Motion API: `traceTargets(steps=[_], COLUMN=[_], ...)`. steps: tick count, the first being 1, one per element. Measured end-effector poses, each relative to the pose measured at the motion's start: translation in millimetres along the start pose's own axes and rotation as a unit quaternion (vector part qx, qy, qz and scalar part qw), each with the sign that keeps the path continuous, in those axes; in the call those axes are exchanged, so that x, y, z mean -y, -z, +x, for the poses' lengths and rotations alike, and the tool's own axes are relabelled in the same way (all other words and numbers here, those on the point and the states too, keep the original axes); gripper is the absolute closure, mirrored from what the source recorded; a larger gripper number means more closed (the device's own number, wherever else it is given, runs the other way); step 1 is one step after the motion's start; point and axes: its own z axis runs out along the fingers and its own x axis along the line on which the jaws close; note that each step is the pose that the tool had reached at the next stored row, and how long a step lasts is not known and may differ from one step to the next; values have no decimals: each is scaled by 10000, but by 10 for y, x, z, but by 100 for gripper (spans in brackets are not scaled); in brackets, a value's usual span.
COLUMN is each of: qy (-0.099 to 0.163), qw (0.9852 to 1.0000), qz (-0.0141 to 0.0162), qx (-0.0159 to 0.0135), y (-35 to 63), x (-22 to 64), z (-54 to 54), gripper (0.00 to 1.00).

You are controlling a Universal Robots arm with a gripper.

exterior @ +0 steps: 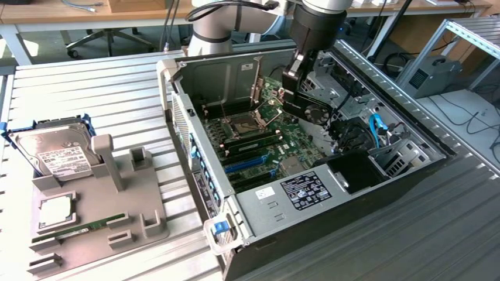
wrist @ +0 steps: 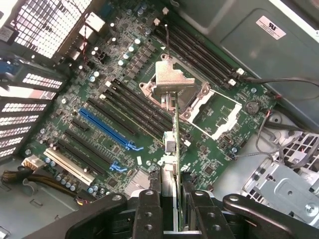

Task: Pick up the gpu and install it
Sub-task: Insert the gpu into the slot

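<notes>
The gpu [exterior: 310, 109] is a black card with a round fan. It hangs tilted inside the open computer case [exterior: 258, 205], above the green motherboard [exterior: 270, 137]. My gripper [exterior: 297, 82] comes down from above and is shut on the card's upper edge. In the wrist view the gpu [wrist: 171, 149] is seen edge-on, with its silvery end bracket [wrist: 167, 79] farthest from me. It sits clamped between my black fingers [wrist: 148, 211] of the gripper [wrist: 172, 196]. The card hovers over the board to the right of the open CPU socket [wrist: 212, 107] and the blue slots [wrist: 107, 129] in the exterior view, touching none of them.
Dark slots and memory banks line the motherboard [wrist: 124, 74]. Cables and a drive cage [exterior: 390, 158] crowd the case's side at the exterior view's right. On the slatted table at the exterior view's left, a grey fixture [exterior: 109, 205] holds a silver hard drive [exterior: 55, 152] and a green memory stick [exterior: 86, 225].
</notes>
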Motion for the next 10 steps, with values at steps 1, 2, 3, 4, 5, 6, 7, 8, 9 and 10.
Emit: traceTargets(steps=[1,2,3,4,5,6,7,8,9,10], qy=[29,53,90,114,138,166,184,207,232,256], qw=[10000,10000,10000,9999,9999,9999,9998,9998,9997,9997], qz=[-1,-1,-3,-3,-4,-5,-5,-6,-6,-7], qx=[0,0,0,0,0,0,0,1,0,0], y=[0,0,0,0,0,0,0,0,0,0], x=[0,0,0,0,0,0,0,0,0,0], z=[0,0,0,0,0,0,0,0,0,0], gripper=[73,73,73,73,73,73,73,73,73,73])
